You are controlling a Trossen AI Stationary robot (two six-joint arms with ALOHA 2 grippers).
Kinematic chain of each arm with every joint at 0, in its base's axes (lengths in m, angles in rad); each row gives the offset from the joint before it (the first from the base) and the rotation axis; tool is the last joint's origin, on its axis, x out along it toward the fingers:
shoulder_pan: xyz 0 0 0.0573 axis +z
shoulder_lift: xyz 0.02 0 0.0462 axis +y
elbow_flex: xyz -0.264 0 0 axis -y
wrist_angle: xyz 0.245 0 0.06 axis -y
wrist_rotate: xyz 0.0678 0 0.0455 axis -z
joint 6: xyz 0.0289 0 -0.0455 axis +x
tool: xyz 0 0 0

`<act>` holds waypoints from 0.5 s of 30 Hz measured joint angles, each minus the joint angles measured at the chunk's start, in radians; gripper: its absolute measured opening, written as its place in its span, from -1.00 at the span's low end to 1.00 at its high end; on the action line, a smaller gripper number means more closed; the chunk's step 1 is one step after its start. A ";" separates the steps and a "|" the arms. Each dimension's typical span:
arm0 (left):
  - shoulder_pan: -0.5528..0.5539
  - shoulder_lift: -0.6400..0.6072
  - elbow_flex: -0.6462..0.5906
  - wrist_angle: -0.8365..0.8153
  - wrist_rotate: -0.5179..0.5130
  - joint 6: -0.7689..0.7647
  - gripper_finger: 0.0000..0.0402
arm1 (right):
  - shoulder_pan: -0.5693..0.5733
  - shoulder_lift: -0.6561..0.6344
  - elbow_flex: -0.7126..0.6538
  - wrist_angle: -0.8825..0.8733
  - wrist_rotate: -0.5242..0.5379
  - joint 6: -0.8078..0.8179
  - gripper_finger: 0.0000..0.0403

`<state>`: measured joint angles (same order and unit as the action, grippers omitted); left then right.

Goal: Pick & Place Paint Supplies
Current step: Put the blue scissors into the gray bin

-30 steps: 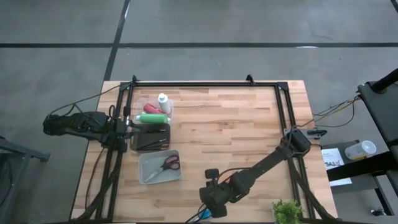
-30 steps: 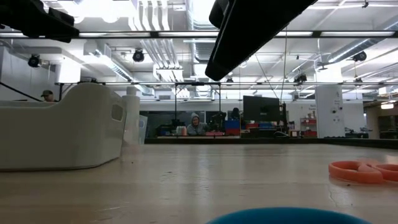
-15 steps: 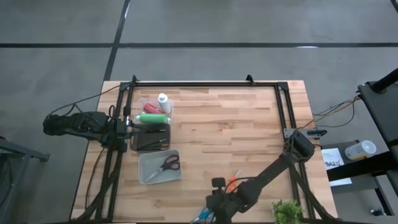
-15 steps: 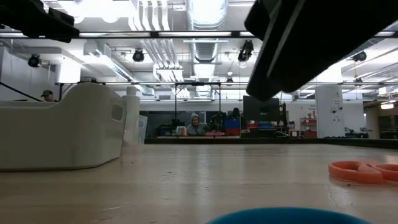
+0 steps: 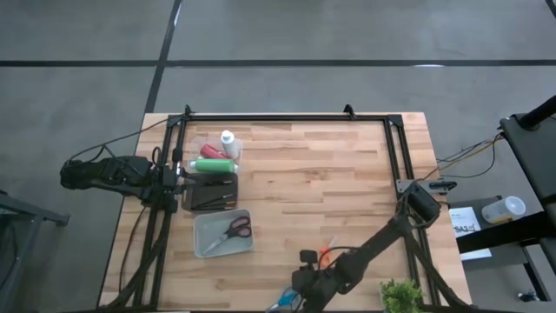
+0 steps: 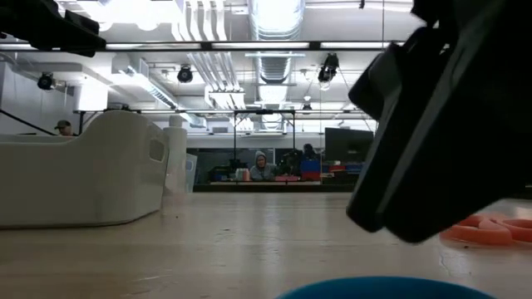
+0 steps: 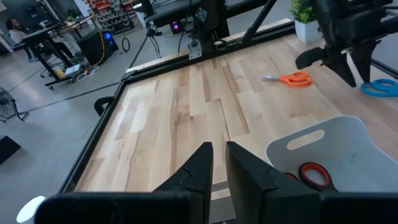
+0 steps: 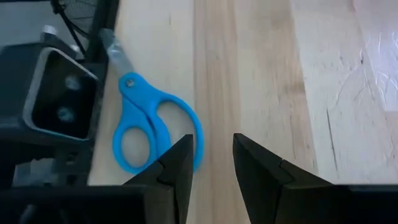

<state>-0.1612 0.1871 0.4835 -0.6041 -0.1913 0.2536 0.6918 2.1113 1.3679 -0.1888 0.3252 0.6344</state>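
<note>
The right gripper is hovering low over the table at its near edge, fingers narrowly parted and holding nothing, directly beside the blue scissors. The left gripper is waiting at the table's left edge, fingers nearly together, empty. The green bottle, red bottle and white bottle are near the table's far left corner.

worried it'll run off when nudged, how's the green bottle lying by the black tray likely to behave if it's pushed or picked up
The green bottle lies on its side, so a sideways push would probably roll it. It touches the black tray on one side and the red bottle on the other, which may check that. Small and probably plastic, it likely lifts easily, though a round body could slip between fingers.
</note>
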 joint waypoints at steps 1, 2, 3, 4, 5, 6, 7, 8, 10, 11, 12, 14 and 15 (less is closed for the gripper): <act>0.000 0.000 0.000 0.000 0.000 0.000 -0.75 | 0.000 0.000 -0.009 0.011 0.000 0.001 -0.45; 0.000 0.000 0.000 0.000 0.000 0.000 -0.75 | -0.001 0.000 -0.019 0.031 0.000 0.001 -0.45; 0.000 0.000 0.000 0.000 0.000 0.000 -0.75 | -0.001 0.002 -0.030 0.053 0.001 0.002 -0.45; 0.000 0.000 0.000 0.000 0.000 0.000 -0.75 | -0.001 0.004 -0.040 0.072 0.004 0.002 -0.45; 0.000 0.000 0.000 0.000 0.000 0.000 -0.75 | 0.000 0.008 -0.050 0.083 0.010 0.001 -0.45; 0.000 0.000 0.000 0.000 0.000 0.000 -0.75 | 0.000 0.015 -0.056 0.095 0.016 0.002 -0.45; 0.000 0.000 0.000 0.000 0.000 0.000 -0.75 | 0.000 0.021 -0.057 0.108 0.021 0.002 -0.45; 0.000 0.000 0.000 0.000 0.000 0.000 -0.75 | 0.000 0.027 -0.057 0.113 0.019 0.002 -0.45; 0.000 0.000 0.000 0.000 0.000 0.000 -0.75 | 0.000 0.046 -0.055 0.115 0.026 -0.006 -0.45; 0.000 0.001 0.000 -0.001 0.000 0.000 -0.75 | 0.001 0.050 -0.051 0.113 0.028 -0.010 -0.45; 0.000 0.001 0.000 -0.001 0.000 0.000 -0.75 | 0.001 0.054 -0.049 0.113 0.033 -0.014 -0.45; 0.000 0.001 0.000 -0.001 0.000 0.000 -0.75 | 0.001 0.058 -0.048 0.110 0.047 -0.017 -0.45; 0.000 0.001 0.000 -0.001 0.000 0.000 -0.75 | 0.001 0.059 -0.048 0.110 0.061 -0.020 -0.45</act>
<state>-0.1616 0.1879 0.4835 -0.6047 -0.1910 0.2535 0.6932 2.1702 1.3201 -0.0785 0.3857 0.6143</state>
